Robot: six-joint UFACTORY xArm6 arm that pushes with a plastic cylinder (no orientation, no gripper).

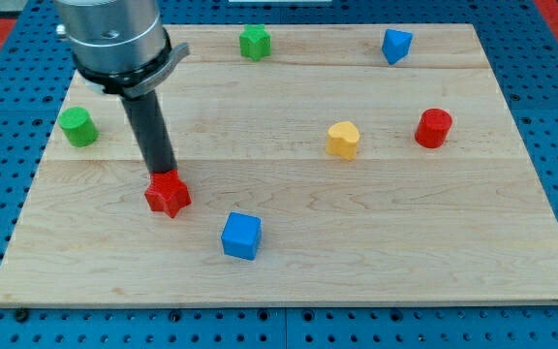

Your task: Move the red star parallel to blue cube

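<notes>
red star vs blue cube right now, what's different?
Shape: the red star has pointed lobes; the blue cube has flat square faces.
Contact: my tip sits against the red star's upper edge; the blue cube stands alone.
Place: the red star lies further toward the view's left and top than the blue cube.
Both rest on the wooden board.
</notes>
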